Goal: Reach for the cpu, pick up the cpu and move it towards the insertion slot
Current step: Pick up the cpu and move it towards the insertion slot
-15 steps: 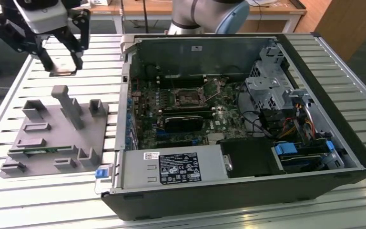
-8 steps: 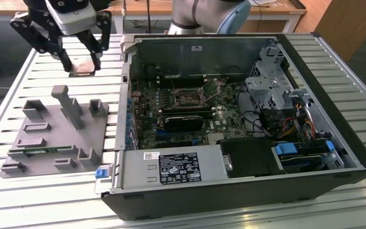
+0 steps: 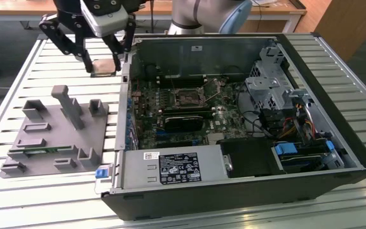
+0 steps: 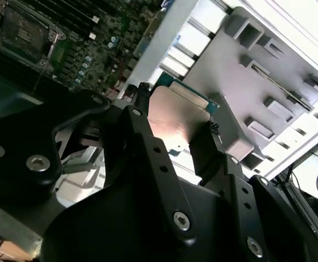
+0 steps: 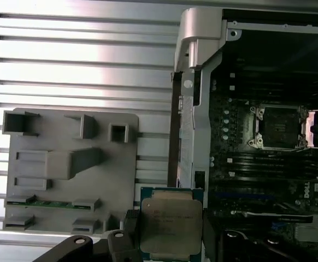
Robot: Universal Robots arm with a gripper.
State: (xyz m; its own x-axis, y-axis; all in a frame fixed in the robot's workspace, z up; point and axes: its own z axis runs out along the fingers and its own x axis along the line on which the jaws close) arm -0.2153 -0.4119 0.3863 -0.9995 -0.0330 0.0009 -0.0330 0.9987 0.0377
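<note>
I have the cpu (image 5: 171, 226) pinched between the gripper (image 3: 104, 61) fingers, lifted clear of the grey holder tray (image 3: 46, 143) and hanging just outside the computer case (image 3: 247, 124) wall. Pickup looks done; the insertion slot (image 3: 188, 97) on the motherboard sits well apart from it.

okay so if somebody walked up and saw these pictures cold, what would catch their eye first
Probably the gripper holding the cpu in the air at the exterior view's left, just outside the wall of the open computer case. In the first wrist view the chip's silvery top sits clamped between the black fingers. Next would be the insertion slot, mid-motherboard inside the case, and the grey holder tray on the slatted table beside it.
</note>
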